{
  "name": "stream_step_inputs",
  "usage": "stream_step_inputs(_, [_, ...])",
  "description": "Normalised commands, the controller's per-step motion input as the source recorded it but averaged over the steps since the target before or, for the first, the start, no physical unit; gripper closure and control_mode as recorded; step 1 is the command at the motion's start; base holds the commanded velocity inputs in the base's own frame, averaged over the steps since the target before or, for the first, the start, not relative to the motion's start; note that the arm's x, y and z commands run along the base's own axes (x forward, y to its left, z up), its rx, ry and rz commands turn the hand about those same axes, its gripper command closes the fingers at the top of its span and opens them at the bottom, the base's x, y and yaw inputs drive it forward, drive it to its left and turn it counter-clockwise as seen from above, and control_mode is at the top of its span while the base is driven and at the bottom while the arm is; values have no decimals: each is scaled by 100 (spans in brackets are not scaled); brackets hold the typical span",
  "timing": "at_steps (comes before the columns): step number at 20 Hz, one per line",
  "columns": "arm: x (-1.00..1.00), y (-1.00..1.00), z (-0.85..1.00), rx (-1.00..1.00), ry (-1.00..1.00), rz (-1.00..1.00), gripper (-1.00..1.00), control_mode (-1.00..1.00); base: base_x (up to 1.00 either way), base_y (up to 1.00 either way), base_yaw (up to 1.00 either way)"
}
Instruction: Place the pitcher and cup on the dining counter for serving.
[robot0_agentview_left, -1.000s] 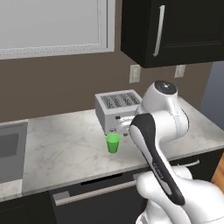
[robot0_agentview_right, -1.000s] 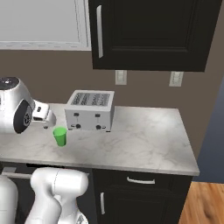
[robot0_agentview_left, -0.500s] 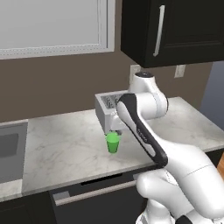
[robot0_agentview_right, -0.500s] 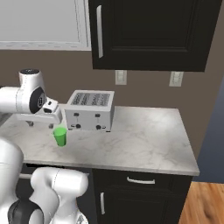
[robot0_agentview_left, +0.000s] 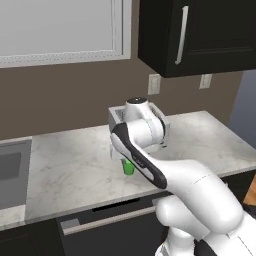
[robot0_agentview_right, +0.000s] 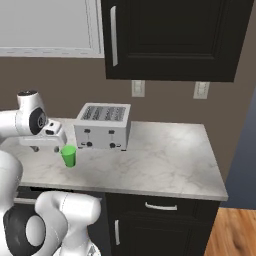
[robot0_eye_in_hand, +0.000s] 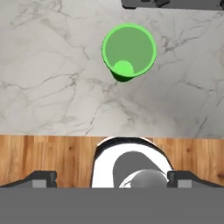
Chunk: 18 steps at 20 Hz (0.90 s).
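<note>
The gripper (robot0_eye_in_hand: 112, 177) hangs above the worktop (robot0_agentview_right: 165, 165) with its fingers spread wide apart, holding nothing. Ahead of it the cup (robot0_eye_in_hand: 129, 52) stands upright on the marble, just in front of the toaster (robot0_agentview_right: 103, 127).

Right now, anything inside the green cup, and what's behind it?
The cup looks empty: the hand view shows its bare green bottom. It stands upright on the marble counter. Behind it sits the toaster. The arm covers most of the cup in the left base view.

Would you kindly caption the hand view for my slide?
Looking straight down into the empty green cup standing upright on the marble worktop.
</note>
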Motion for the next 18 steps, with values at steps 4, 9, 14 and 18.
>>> stream_step_inputs(4, [43, 1, -7, 0, -1, -4, -100, -100, 0, 0, 0])
stream_step_inputs(9, [33, 0, 0, 0, 0, -1, -100, -100, 0, 0, 0])
stream_step_inputs(14, [19, 0, -13, 0, 0, 0, -100, -100, 0, 0, 0])
stream_step_inputs(18, [12, 0, -29, 0, 0, 0, -100, -100, 0, 0, 0])
